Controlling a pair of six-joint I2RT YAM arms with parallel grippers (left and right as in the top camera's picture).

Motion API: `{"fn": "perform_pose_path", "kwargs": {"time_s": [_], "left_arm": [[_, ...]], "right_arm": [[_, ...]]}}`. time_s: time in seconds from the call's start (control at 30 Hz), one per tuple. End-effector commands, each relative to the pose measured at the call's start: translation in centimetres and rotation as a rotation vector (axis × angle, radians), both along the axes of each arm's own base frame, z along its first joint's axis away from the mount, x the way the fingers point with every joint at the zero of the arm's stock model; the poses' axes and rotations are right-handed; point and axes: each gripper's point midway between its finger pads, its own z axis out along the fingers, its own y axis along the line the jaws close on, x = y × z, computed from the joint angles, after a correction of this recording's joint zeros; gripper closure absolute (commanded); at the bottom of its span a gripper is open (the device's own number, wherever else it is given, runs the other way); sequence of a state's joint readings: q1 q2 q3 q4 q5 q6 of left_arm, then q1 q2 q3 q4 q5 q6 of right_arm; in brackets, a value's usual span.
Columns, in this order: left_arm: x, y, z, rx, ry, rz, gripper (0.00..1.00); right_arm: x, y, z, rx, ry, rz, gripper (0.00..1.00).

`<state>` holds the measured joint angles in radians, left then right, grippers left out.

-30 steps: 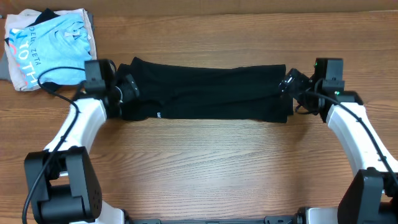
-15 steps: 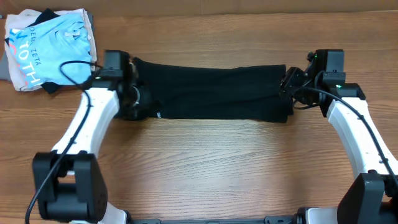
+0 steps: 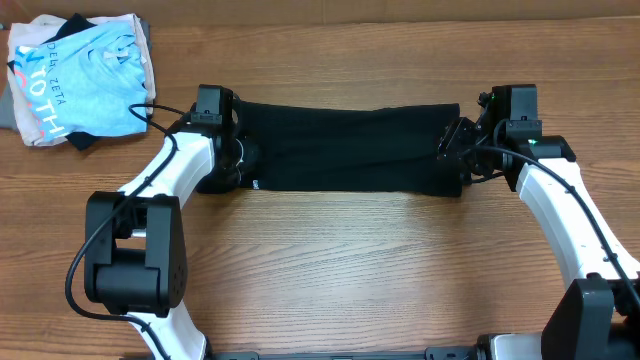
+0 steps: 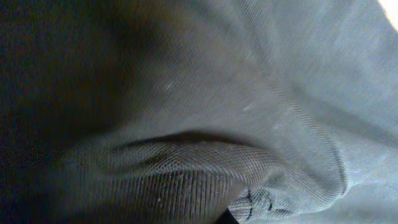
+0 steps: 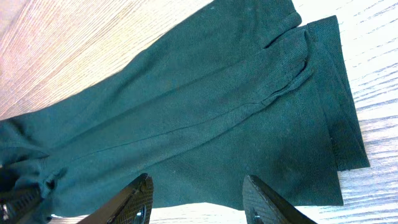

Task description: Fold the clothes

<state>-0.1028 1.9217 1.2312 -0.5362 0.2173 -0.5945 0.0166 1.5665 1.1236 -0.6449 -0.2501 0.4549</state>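
Fingers of the right gripper [image 5: 199, 202] stand about half open with nothing between them, poised over one end of the plain black soft-fabric T-shirt [image 5: 186, 124]. The left gripper [image 3: 232, 158] sits on the opposite end; its camera shows only dark cloth pressed close, so I cannot tell whether it grips. The shirt lies as a long folded band across the wooden table [image 3: 350, 270]. A good fold probably needs both ends pinched through every layer and lifted evenly, since soft knit may slip or bunch
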Motion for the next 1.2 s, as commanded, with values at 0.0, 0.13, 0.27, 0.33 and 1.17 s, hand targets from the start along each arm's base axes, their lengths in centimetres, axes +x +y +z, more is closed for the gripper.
{"fn": "perform_pose_path", "kwargs": {"time_s": [0.0,0.13,0.27,0.33,1.17], "left_arm": [[1.7,0.0,0.1,-0.020,-0.061,0.019,0.96],[4.2,-0.3,1.4,-0.023,-0.182,0.001,0.96],[6.1,-0.1,2.6,-0.003,-0.281,-0.012,0.88],[6.8,-0.2,3.1,0.003,-0.318,-0.030,0.83],[-2.3,2.6,5.2,0.151,0.131,-0.202,0.96]], "right_arm": [[-0.1,0.2,-0.2,-0.006,0.002,0.010,0.50],[-0.1,0.2,-0.2,-0.005,0.003,0.010,0.50],[-0.1,0.2,-0.2,-0.005,0.003,0.010,0.50],[-0.1,0.2,-0.2,-0.005,0.002,0.010,0.50],[0.7,0.9,-4.6,-0.010,0.080,0.034,0.95]]}}
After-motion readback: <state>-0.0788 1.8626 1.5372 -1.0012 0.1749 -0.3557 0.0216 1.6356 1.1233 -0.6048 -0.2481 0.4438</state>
